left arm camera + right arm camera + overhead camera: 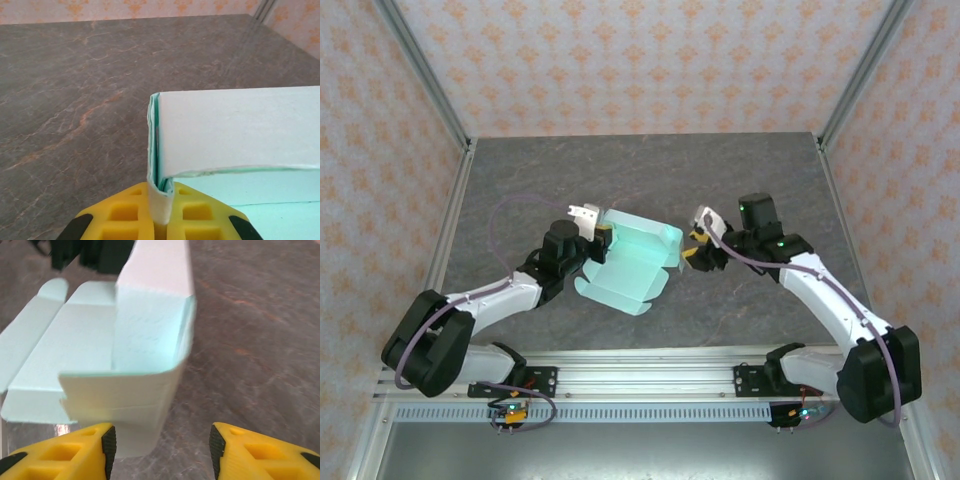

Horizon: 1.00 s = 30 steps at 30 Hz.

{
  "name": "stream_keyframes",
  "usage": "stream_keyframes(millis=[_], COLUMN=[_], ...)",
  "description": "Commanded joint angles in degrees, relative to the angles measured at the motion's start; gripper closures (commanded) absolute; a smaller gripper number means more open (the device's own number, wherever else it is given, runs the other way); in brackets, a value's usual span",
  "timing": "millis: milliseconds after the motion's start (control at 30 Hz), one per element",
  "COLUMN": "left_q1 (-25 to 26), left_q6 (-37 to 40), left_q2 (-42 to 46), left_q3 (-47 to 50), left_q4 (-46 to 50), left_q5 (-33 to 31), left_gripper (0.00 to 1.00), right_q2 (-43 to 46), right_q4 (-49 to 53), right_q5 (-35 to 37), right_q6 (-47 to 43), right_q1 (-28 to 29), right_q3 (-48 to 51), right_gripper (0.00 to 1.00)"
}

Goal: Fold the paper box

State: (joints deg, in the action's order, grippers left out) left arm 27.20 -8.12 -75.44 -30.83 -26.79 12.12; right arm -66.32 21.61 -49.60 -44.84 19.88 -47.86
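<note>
Bright even light, soft shadows, right wrist pic blurred, top & left wrist sharp

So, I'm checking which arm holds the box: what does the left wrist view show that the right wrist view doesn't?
Left wrist: the left gripper pinched shut on a doubled edge of the paper box, one wall standing upright. Right wrist: the right gripper open, fingers apart at the box's near corner, and flat flaps lying beyond. Both: the box held above the marbled table.
</note>
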Motion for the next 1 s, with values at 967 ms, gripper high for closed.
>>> stream_keyframes(millis=[967], left_q1=[1.54], left_q6=[-9.95], left_q2=[-3.94], left_q3=[-2.04], left_q4=[0.53], left_q5=[-6.35], left_gripper=[0.95], right_q2=[-7.17], right_q4=[-43.45], right_q5=[32.47], right_q6=[34.55], right_q1=[17.72], right_q3=[11.12], right_gripper=[0.52])
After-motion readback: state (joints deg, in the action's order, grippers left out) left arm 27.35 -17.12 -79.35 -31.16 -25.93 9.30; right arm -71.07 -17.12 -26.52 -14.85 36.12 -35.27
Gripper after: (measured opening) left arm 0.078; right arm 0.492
